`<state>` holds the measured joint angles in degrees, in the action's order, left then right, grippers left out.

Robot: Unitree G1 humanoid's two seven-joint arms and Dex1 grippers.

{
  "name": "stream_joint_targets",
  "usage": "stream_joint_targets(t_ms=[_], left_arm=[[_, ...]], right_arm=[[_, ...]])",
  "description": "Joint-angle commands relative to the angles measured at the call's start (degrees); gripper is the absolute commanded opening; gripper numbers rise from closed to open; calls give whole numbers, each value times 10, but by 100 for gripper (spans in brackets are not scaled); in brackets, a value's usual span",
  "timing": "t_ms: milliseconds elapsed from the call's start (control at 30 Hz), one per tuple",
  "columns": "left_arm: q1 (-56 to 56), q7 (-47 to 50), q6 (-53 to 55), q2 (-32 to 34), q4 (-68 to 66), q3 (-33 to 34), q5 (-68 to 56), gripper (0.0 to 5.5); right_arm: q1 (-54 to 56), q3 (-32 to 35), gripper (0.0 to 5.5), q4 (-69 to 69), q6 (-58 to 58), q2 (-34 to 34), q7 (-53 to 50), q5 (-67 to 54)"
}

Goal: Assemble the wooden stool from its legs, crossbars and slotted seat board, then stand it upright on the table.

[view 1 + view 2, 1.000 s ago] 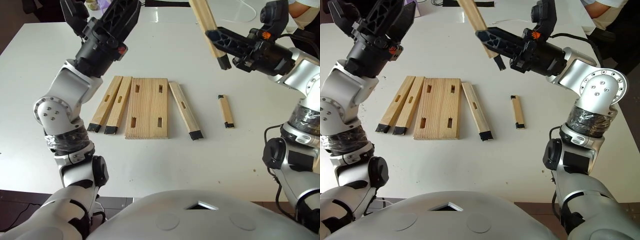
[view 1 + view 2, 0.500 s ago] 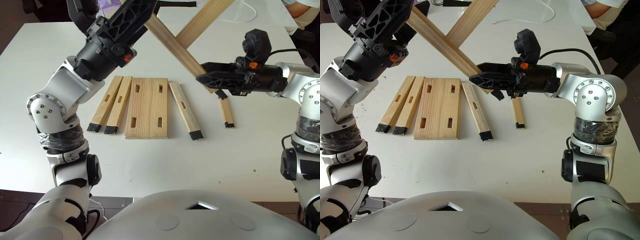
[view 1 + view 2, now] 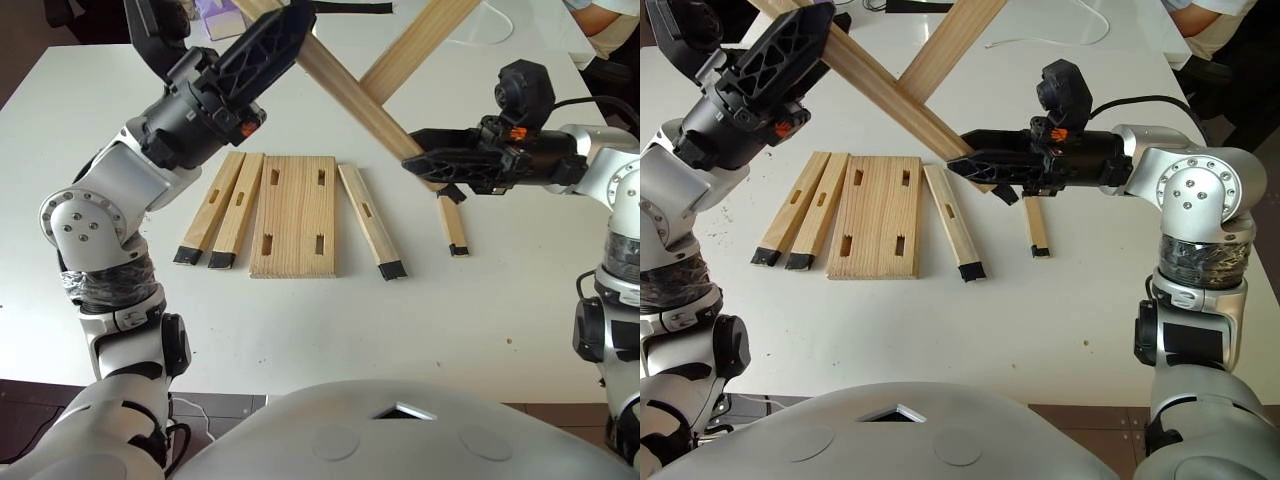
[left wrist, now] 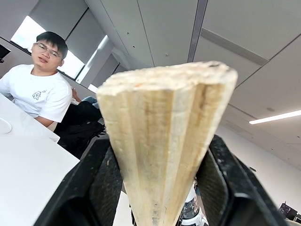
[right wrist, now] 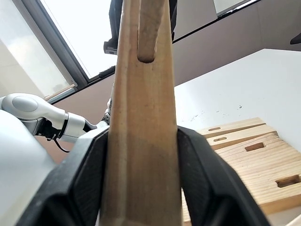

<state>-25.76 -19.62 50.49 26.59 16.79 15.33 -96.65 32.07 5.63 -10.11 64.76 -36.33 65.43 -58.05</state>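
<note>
Left jaws: clamped across raised leg (image 3: 340, 88), near its upper end.
Right jaws: clamped on that leg's lower, black-tipped end.
Between jaws: second bar (image 3: 416, 45) meets the leg; joint unclear.
Below jaws: seat board (image 3: 295, 215) flat on tabletop (image 3: 500, 320).

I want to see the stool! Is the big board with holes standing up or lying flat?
Lying flat. The seat board rests on the table, slots facing up, with a leg lying right beside it.
</note>
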Motion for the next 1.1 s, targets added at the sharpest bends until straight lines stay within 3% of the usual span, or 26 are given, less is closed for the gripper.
stream_joint_targets(t_ms=[33,367,400,600,767,967,1100], left_arm=[[23,-26,-2,17,25,0,31,208],[61,-50,-19,22,40,-3,70,206],[59,-53,-20,24,37,-3,77,206],[68,-81,-27,45,8,8,138,204],[107,-113,-41,75,12,32,197,204],[106,-319,-87,245,-33,69,337,204],[83,-488,-152,331,-110,9,448,204]], right_arm=[[-2,-9,208,10,-37,-16,12,27],[-13,-21,208,25,-100,-13,14,72],[-15,-21,245,27,-115,-11,12,81],[-37,-12,326,27,-196,-31,20,132],[-80,-5,345,39,-278,-58,24,195],[-119,44,345,60,-345,-31,-49,226],[-175,63,345,20,-369,-6,-98,229]])
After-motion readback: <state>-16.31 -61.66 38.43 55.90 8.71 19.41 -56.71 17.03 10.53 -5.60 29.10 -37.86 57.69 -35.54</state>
